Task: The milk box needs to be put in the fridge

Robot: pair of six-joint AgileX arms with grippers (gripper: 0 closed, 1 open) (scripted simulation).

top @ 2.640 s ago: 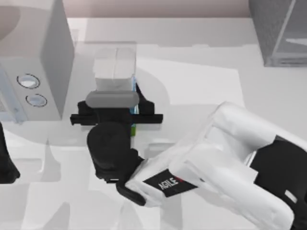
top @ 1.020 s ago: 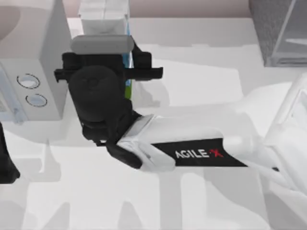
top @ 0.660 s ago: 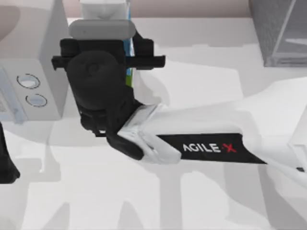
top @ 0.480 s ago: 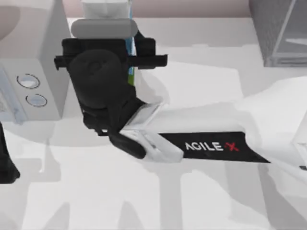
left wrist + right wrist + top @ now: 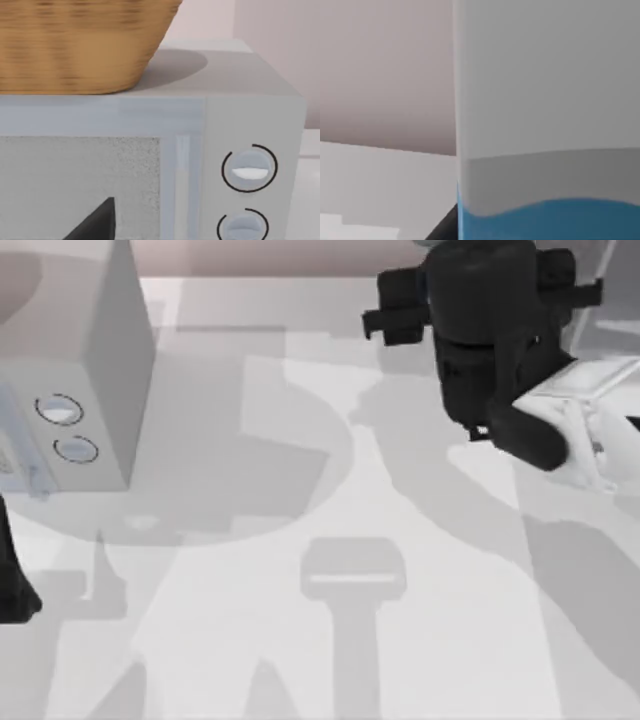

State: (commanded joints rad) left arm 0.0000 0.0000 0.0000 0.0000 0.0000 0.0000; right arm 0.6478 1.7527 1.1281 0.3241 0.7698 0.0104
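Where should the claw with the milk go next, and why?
Probably a bit farther toward the fridge at the table's back right, since the right claw hangs just beside it, and the milk box sits close before its wrist camera, seemingly held.

- I'm looking at a rendered kitchen: a pale microwave (image 5: 70, 370) with two dials sits far left on the white counter (image 5: 330, 640).
- A wicker basket (image 5: 80, 45) rests on top of it.
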